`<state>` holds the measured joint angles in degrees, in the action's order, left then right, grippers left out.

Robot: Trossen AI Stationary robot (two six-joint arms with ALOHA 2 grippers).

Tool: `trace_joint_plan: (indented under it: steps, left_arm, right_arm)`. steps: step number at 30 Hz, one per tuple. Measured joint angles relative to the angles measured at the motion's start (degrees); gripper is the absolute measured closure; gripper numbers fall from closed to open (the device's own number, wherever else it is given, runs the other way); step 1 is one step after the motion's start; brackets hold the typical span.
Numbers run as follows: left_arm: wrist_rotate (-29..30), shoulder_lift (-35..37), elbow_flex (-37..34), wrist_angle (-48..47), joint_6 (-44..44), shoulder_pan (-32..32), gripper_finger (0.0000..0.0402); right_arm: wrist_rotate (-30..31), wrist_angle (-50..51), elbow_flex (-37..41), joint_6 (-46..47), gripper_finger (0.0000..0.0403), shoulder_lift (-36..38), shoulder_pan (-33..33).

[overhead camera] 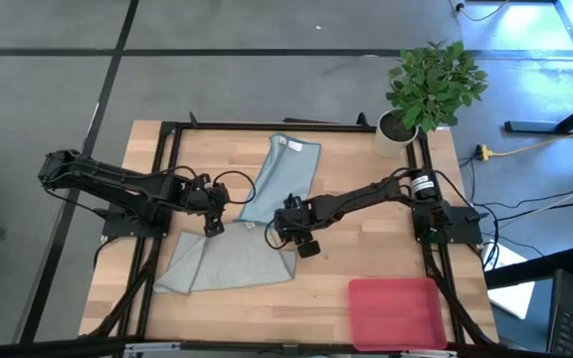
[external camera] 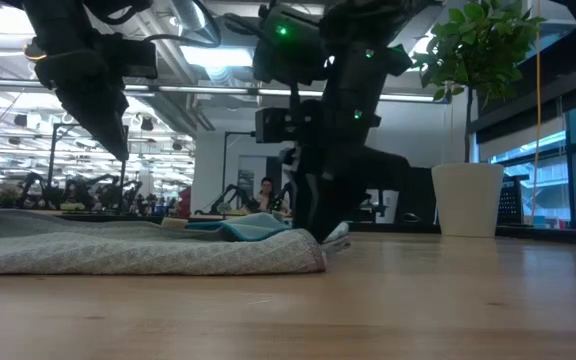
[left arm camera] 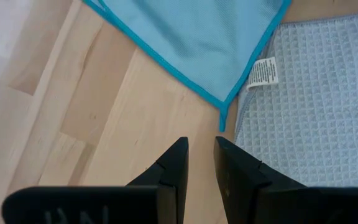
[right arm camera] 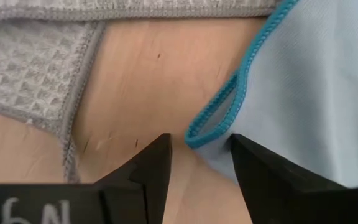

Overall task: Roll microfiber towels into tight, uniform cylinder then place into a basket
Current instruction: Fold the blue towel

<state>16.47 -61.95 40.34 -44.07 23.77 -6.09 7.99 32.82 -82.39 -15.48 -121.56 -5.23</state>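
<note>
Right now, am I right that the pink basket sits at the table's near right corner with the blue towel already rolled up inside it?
Not quite. The basket does sit at the near right corner, but it holds nothing. The high view shows the blue towel lying flat and unrolled mid-table, partly overlapping the grey towel.

Bench point(overhead camera: 366, 249): pale wood planks, visible grain, smooth with a soft satin sheen; a few fine scratches show in the right wrist view.

Grey-green towel point(overhead camera: 232, 264): thick waffle-weave cloth, matt, bumpy grid texture, stitched grey hem.

Teal towel point(overhead camera: 282, 174): thin, fine-knit cloth, smooth and matt, brighter blue overlocked edge; white printed fabric tag point(left arm camera: 263, 71) at one corner.

Basket point(overhead camera: 398, 310): pink plastic, smooth, dull finish.

Left hand point(left arm camera: 199, 163) and right hand point(right arm camera: 199, 163): dark hard plastic fingers, matt, flat-faced.

Plant pot point(overhead camera: 396, 134): white, smooth, slightly glossy.

Bench frame point(overhead camera: 167, 149): black metal bars.
</note>
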Motion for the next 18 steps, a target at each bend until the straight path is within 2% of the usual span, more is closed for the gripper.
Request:
trace_joint_plan:
  steps: [5,12,18]
  left_arm:
    - [0.0,0.0,0.0,0.0,0.0,0.0,0.0332]
    - [0.0,0.0,0.0,0.0,0.1,0.0,0.0332]
    - [0.0,0.0,0.0,0.0,0.1,0.0,0.0332]
  right_arm:
    - [0.7,-0.7,0.1,1.9,0.0276,-0.1,0.0]
    - [2.2,-1.7,0.1,6.0,0.039,-0.3,0.0]
    - [10.6,0.2,-0.2,5.8,0.0396,0.4,0.3]
